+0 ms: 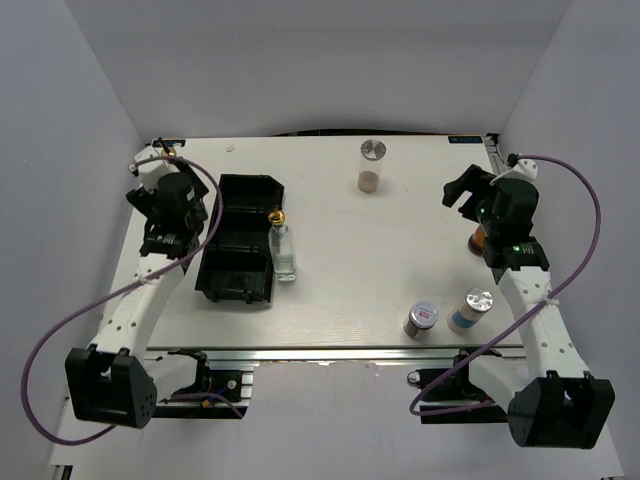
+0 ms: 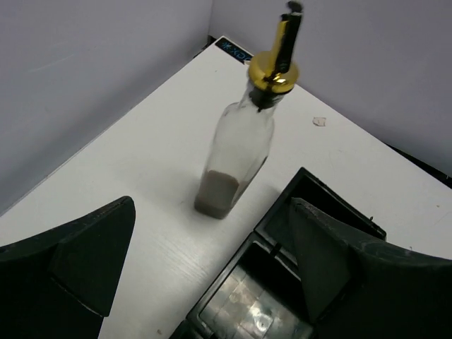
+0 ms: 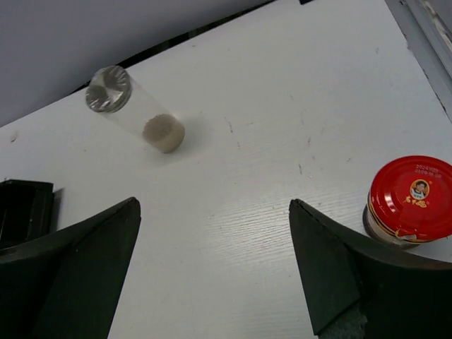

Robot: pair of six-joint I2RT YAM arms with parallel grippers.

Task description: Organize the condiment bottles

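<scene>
A clear glass bottle (image 2: 236, 152) with a gold pourer top stands by the table's back left corner, ahead of my left gripper (image 2: 212, 212), which is open and holds nothing. From above, only its gold top (image 1: 166, 148) shows past the left gripper (image 1: 145, 200). A second gold-topped bottle (image 1: 284, 248) stands against the black tray's right side. My right gripper (image 3: 212, 201) (image 1: 462, 190) hangs open over bare table. A red-capped jar (image 3: 409, 201) (image 1: 480, 240) stands just to its right. The beige shaker (image 3: 138, 109) (image 1: 371, 165) is farther back. A red-label shaker (image 1: 421, 319) and a blue-white shaker (image 1: 471, 310) stand near the front right.
The black compartment tray (image 1: 240, 240) (image 2: 282, 282) lies on the left half of the table, under and right of the left gripper's fingers. Grey walls close in on the left, back and right. A small pale speck (image 2: 319, 121) lies near the back edge.
</scene>
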